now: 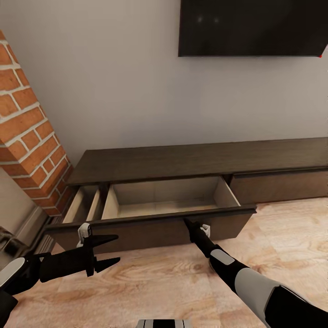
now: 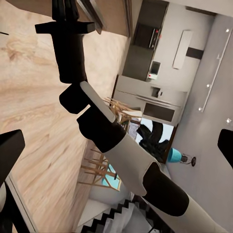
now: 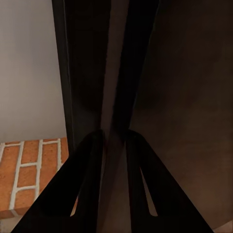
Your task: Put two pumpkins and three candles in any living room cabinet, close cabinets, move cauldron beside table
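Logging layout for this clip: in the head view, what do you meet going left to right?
Brick column → left claw → open drawer → right claw → closed drawer front.

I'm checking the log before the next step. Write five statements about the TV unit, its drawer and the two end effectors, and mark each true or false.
1. The wide drawer of the TV unit is pulled out. True.
2. A pumpkin lies in the open drawer. False: its pale inside shows bare.
3. The right end effector is at the top edge of the drawer front. True: in the right wrist view its fingers straddle that dark edge.
4. The left end effector is shut on a candle. False: it is open and holds nothing, in front of the drawer front.
5. A brick column stands at the right end of the unit. False: it stands at the left end.
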